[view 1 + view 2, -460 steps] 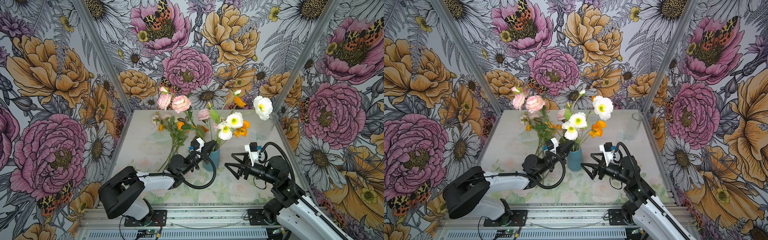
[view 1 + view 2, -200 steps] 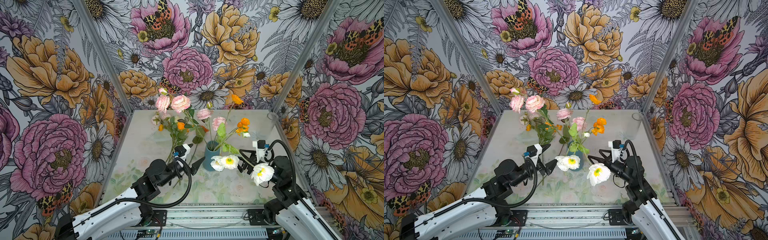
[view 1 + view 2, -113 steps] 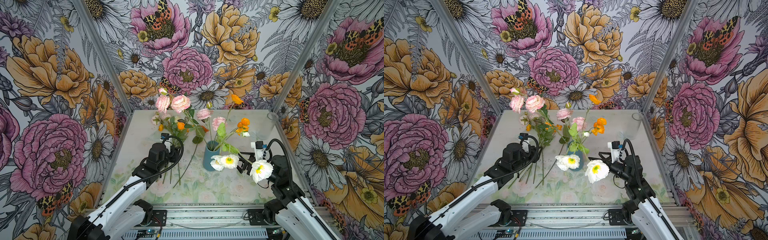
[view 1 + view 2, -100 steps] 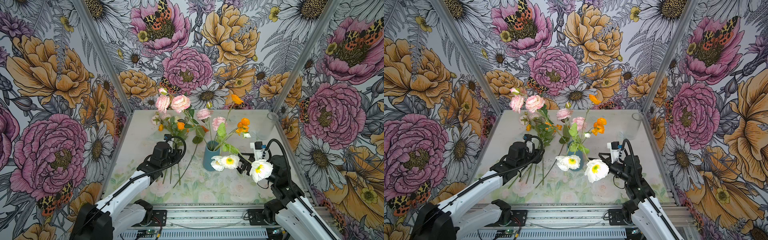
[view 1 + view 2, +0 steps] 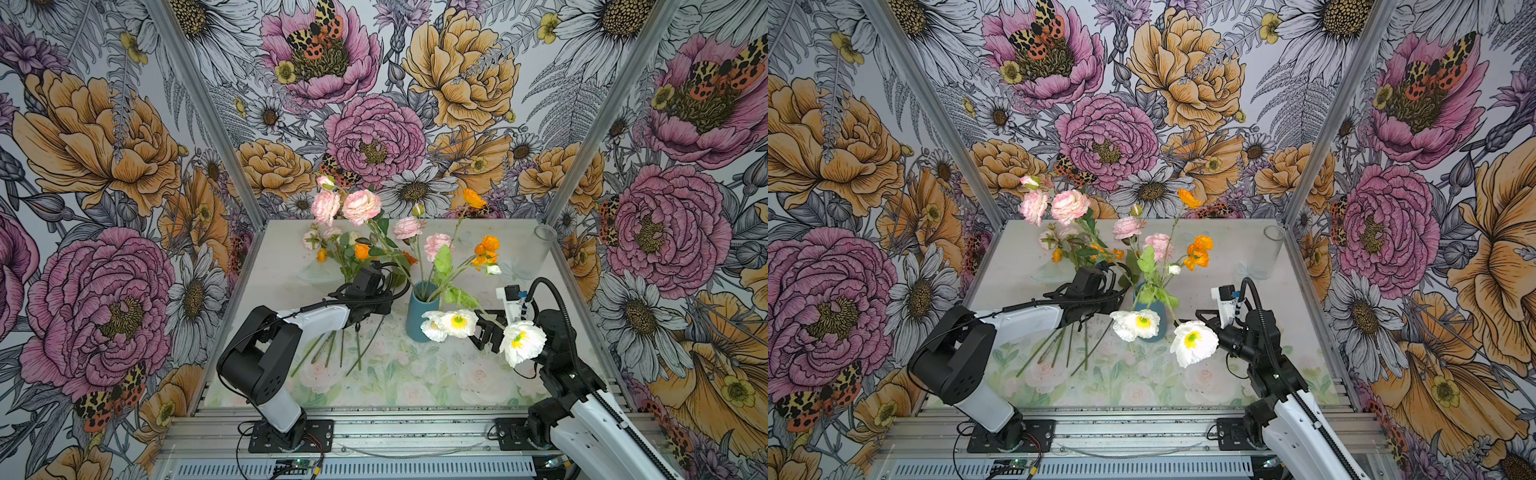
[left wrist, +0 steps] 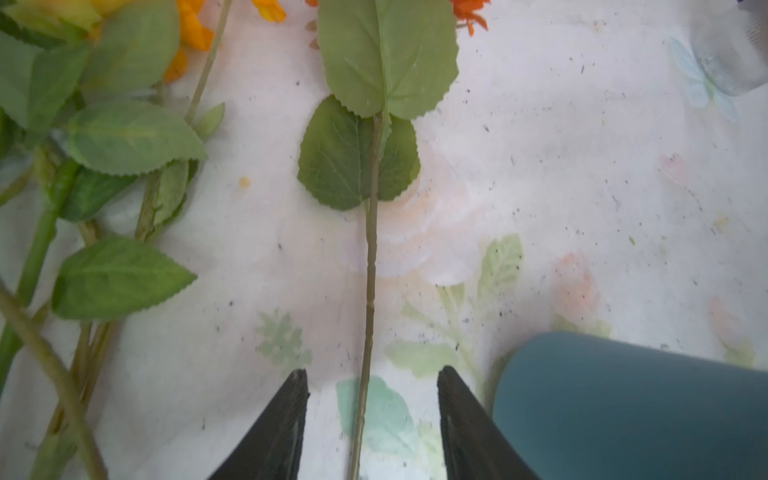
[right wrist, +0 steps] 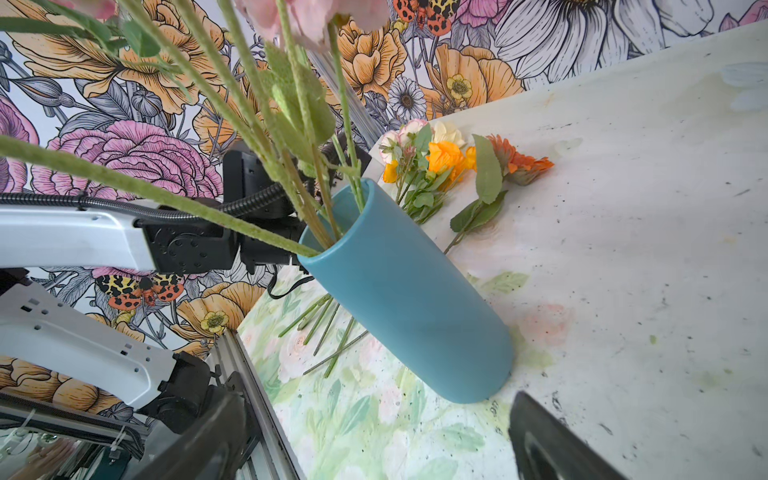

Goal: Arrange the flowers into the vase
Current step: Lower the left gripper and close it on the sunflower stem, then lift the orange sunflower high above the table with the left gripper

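Clock directions are being taken from a top view, with twelve at the back wall and the vase at centre.

The worktop (image 5: 478, 237) is carrying everything. The vase (image 5: 417, 320), blue and upright, is standing mid-worktop. The flowers (image 5: 438, 245) standing in it are fanning upward, pink and orange heads toward twelve and one. Three white heads (image 5: 457, 322) are drooping toward four. A clear glass (image 5: 534, 253) is standing well apart at two. The loose flowers (image 5: 345, 249) are lying flat at ten, with cut ends pointing toward seven.

Handling, as a judgement: the flowers are looking light, with thin springy stems and soft heads that any pinch would be crushing. The heads are outweighing the stems, so a lifted stem is likely to swing. The bare stem below the leaves is offering the sound place to take hold.

The single stem (image 6: 370, 266) is lying apart from the bundle, just beside the vase. The left hand (image 6: 372, 372) is straddling its bare lower length with jaws about half apart. The stem is running between them with clearance on both sides, and the hand is gripping nothing. The right hand (image 5: 478, 328) is hovering at four, near the vase, with jaws spread fully and holding nothing.
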Controlling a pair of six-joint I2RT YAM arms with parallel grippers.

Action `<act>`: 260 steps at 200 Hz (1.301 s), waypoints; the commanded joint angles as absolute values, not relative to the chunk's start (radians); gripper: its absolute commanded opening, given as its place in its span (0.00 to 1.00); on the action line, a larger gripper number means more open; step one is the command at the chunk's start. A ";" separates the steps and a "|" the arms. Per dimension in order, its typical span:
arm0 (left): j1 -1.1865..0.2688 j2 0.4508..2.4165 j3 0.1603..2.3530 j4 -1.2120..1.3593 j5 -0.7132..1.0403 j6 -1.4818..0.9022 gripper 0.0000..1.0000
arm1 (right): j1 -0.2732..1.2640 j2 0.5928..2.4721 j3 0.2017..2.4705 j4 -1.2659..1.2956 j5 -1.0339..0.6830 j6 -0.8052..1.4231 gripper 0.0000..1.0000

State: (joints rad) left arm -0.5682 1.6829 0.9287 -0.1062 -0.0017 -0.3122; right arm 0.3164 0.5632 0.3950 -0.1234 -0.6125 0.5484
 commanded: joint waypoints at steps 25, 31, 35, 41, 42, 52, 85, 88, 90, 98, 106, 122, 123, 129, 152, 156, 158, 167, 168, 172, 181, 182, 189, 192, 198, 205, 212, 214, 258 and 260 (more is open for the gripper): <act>-0.595 1.810 1.057 -0.134 -0.099 -0.274 0.49 | 0.311 0.556 0.396 -0.119 -0.644 0.521 0.99; -0.596 1.853 1.065 -0.136 -0.099 -0.272 0.48 | 0.311 0.557 0.397 -0.118 -0.646 0.521 1.00; -0.596 1.861 1.068 -0.136 -0.098 -0.273 0.48 | 0.311 0.557 0.397 -0.118 -0.648 0.520 0.99; -0.597 1.871 1.072 -0.138 -0.100 -0.274 0.47 | 0.311 0.557 0.397 -0.118 -0.648 0.519 0.99; -0.597 1.871 1.073 -0.138 -0.101 -0.274 0.47 | 0.311 0.557 0.397 -0.118 -0.649 0.519 0.99; -0.596 1.885 1.081 -0.147 -0.105 -0.277 0.46 | 0.311 0.557 0.396 -0.118 -0.648 0.517 1.00; -0.598 1.902 1.086 -0.168 -0.135 -0.276 0.43 | 0.311 0.555 0.390 -0.118 -0.644 0.515 1.00; -0.598 1.903 1.087 -0.169 -0.136 -0.275 0.43 | 0.310 0.555 0.390 -0.118 -0.644 0.515 1.00; -0.598 1.905 1.088 -0.171 -0.137 -0.274 0.43 | 0.310 0.555 0.389 -0.118 -0.646 0.514 1.00; -0.599 1.913 1.093 -0.175 -0.136 -0.268 0.42 | 0.311 0.555 0.390 -0.118 -0.646 0.512 0.99; -0.600 1.922 1.099 -0.179 -0.134 -0.264 0.40 | 0.311 0.556 0.390 -0.117 -0.646 0.511 1.00; -0.600 1.942 1.114 -0.191 -0.126 -0.262 0.31 | 0.310 0.560 0.392 -0.118 -0.646 0.509 1.00; -0.600 1.944 1.114 -0.192 -0.125 -0.261 0.30 | 0.311 0.561 0.392 -0.118 -0.647 0.509 1.00; -0.601 1.949 1.119 -0.196 -0.123 -0.258 0.26 | 0.310 0.561 0.391 -0.118 -0.647 0.511 1.00; -0.604 1.959 1.124 -0.208 -0.125 -0.252 0.11 | 0.311 0.560 0.391 -0.117 -0.647 0.511 0.99; -0.604 1.956 1.123 -0.211 -0.127 -0.253 0.08 | 0.310 0.560 0.392 -0.118 -0.647 0.511 0.99; -0.605 1.954 1.123 -0.213 -0.127 -0.252 0.07 | 0.310 0.560 0.391 -0.118 -0.647 0.511 1.00; -0.605 1.942 1.116 -0.217 -0.134 -0.249 0.04 | 0.311 0.560 0.391 -0.118 -0.648 0.512 1.00; -0.606 1.940 1.114 -0.218 -0.134 -0.249 0.04 | 0.311 0.560 0.391 -0.118 -0.648 0.512 1.00; -0.603 1.932 1.109 -0.218 -0.137 -0.250 0.02 | 0.310 0.562 0.393 -0.118 -0.646 0.512 1.00; -0.600 1.909 1.097 -0.218 -0.143 -0.247 0.00 | 0.311 0.564 0.393 -0.116 -0.647 0.511 1.00; -0.599 1.906 1.095 -0.218 -0.144 -0.248 0.00 | 0.311 0.564 0.393 -0.117 -0.646 0.511 1.00; -0.595 1.885 1.082 -0.218 -0.146 -0.248 0.00 | 0.310 0.566 0.395 -0.117 -0.645 0.511 1.00; -0.592 1.873 1.077 -0.218 -0.148 -0.247 0.00 | 0.311 0.567 0.394 -0.117 -0.644 0.510 0.99; -0.588 1.851 1.066 -0.218 -0.149 -0.245 0.00 | 0.311 0.570 0.396 -0.116 -0.644 0.509 1.00; -0.580 1.831 1.053 -0.218 -0.151 -0.246 0.00 | 0.311 0.572 0.398 -0.116 -0.645 0.509 1.00; -0.568 1.779 1.041 -0.218 -0.143 -0.247 0.00 | 0.311 0.573 0.398 -0.117 -0.643 0.508 1.00; -0.565 1.769 1.037 -0.218 -0.139 -0.247 0.00 | 0.310 0.572 0.399 -0.117 -0.644 0.509 1.00; -0.458 1.555 0.939 -0.210 -0.086 -0.284 0.00 | 0.311 0.576 0.419 -0.117 -0.649 0.520 0.99; -0.453 1.545 0.935 -0.211 -0.086 -0.284 0.00 | 0.311 0.577 0.421 -0.117 -0.648 0.521 1.00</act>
